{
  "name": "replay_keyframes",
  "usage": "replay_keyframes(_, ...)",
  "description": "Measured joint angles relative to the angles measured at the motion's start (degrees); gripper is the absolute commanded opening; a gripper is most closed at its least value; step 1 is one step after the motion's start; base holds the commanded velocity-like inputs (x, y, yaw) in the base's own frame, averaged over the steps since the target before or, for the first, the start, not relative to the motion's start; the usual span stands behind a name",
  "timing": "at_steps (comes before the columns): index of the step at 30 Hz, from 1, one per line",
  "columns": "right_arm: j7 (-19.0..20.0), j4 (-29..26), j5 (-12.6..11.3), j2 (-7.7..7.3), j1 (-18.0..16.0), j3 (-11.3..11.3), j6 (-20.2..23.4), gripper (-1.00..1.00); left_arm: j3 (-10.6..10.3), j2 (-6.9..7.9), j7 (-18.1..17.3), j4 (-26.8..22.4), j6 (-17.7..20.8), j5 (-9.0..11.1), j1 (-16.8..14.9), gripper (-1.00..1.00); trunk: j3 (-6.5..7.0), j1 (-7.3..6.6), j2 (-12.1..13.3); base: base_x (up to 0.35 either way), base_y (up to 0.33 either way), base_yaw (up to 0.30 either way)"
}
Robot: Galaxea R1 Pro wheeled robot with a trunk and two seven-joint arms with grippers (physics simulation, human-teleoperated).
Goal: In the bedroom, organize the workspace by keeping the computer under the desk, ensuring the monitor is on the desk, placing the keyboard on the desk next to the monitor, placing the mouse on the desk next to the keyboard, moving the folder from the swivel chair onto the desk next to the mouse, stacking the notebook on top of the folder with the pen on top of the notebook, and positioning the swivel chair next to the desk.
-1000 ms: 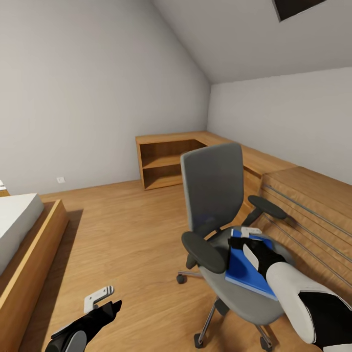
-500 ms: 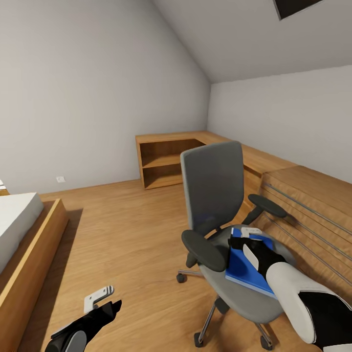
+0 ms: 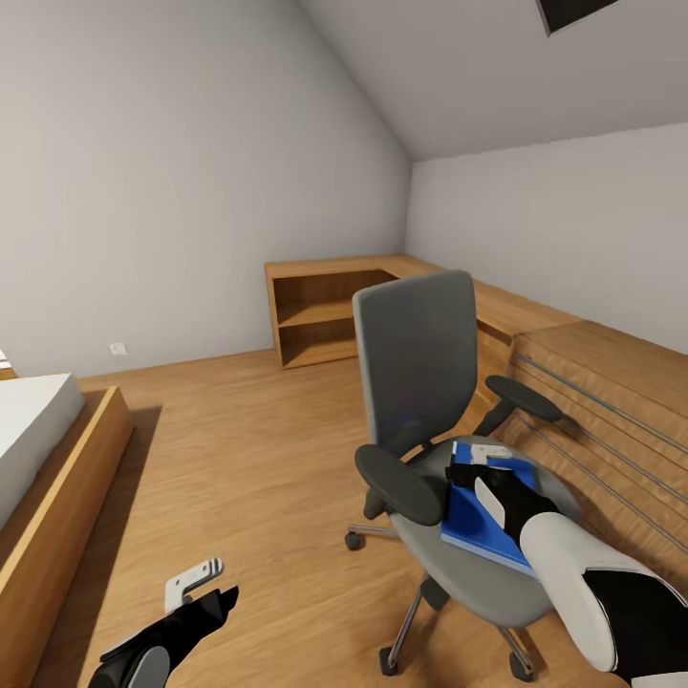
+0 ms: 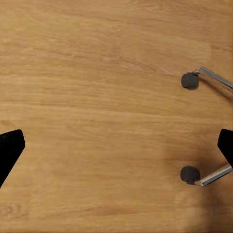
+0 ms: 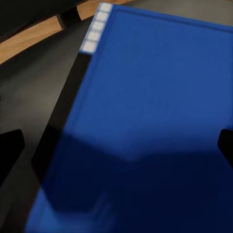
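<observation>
Chair [image 3: 420, 382]: grey seat and back, black armrests, chrome star base on casters; stands on the wood floor [image 3: 239, 449], in front of the low oak shelving [image 3: 325, 315] along the wall.
Folder [image 3: 478, 511]: bright blue, lies flat on the chair's seat, toward the seat's side away from the near armrest. In the right wrist view the folder [image 5: 150, 126] covers most of the frame, with a dark spine strip and pale squares along one edge and grey seat beside it.
Right gripper [image 3: 489, 457]: directly above the folder on the chair, fingertips set wide apart at either edge of the wrist view; contact with the cover cannot be told.
Left gripper [image 3: 196, 581]: low, well clear of the chair, over bare floor; jaws spread apart, nothing between them.
Casters [image 4: 190, 80]: two of the chair's, on chrome spokes, on the floor.
Bed [image 3: 43, 459]: wood frame, white mattress, across the floor from the chair.
</observation>
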Motion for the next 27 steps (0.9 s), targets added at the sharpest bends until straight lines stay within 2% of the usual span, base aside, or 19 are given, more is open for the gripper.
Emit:
replay_keyframes(12, 0.0, 0.0, 0.0, 0.02, 0.0, 0.0, 0.0, 1.00, 0.3, 0.20, -0.3, -0.1, 0.0, 0.1, 0.0, 1.00, 0.00, 0.00, 0.0, 0.000, 0.000, 0.000)
replay_keyframes(19, 0.0, -1.5, 0.4, 0.03, 0.0, 0.2, 0.1, 1.00, 0.3, 0.21, 0.0, -0.3, 0.0, 0.1, 0.0, 1.00, -1.24, 1.52, -2.8, 0.000, 0.000, 0.000)
replay_keyframes(27, 0.0, -1.7, 0.3, 0.02, 0.0, 0.2, 0.5, 1.00, 0.3, 0.21, -0.1, -0.3, 0.0, 0.1, 0.0, 1.00, -1.25, 1.53, -2.8, 0.000, 0.000, 0.000)
